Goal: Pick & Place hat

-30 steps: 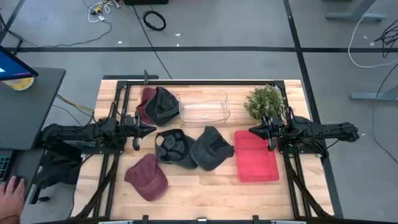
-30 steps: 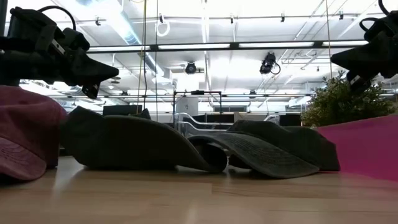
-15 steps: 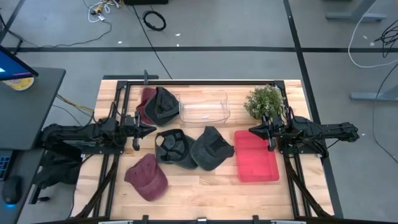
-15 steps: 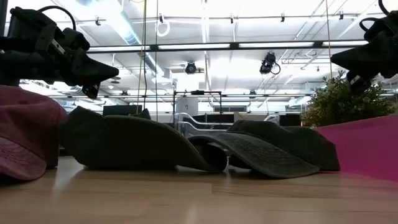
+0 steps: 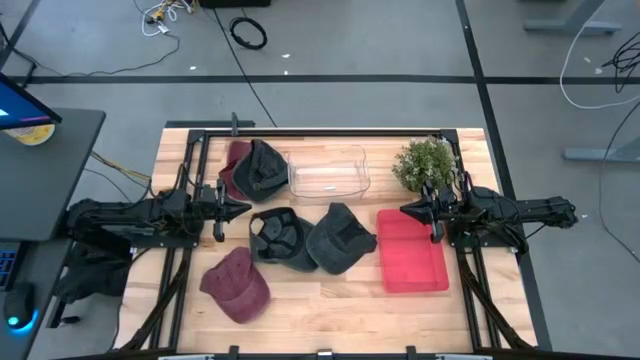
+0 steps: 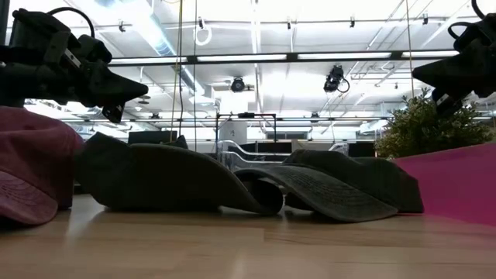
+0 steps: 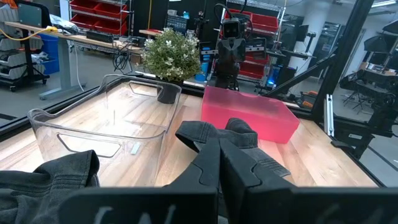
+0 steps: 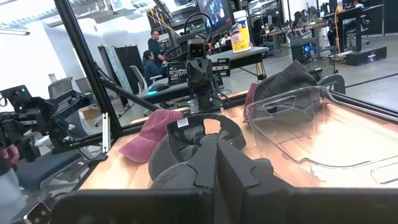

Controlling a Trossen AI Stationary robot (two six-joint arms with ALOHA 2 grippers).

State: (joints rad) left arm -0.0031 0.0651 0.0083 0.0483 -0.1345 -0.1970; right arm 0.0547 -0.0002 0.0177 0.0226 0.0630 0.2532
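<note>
The table (image 5: 460, 300) is light brown wood. The tray (image 5: 411, 252) on the right is bright pink. The bin (image 5: 328, 172) at the far side is see-through. The plant (image 5: 423, 162) is green. Two hats are dark red (image 5: 237, 284) (image 5: 236, 164) and three are dark grey (image 5: 266, 168) (image 5: 280, 238) (image 5: 340, 238). Both arms are black.

The maroon hat (image 6: 31, 167) is cut off by the low view's edge.

Grey floor (image 5: 350, 45) with loose cables (image 5: 248, 33), red shelving (image 7: 99, 14), bright ceiling lights (image 6: 256, 54)
</note>
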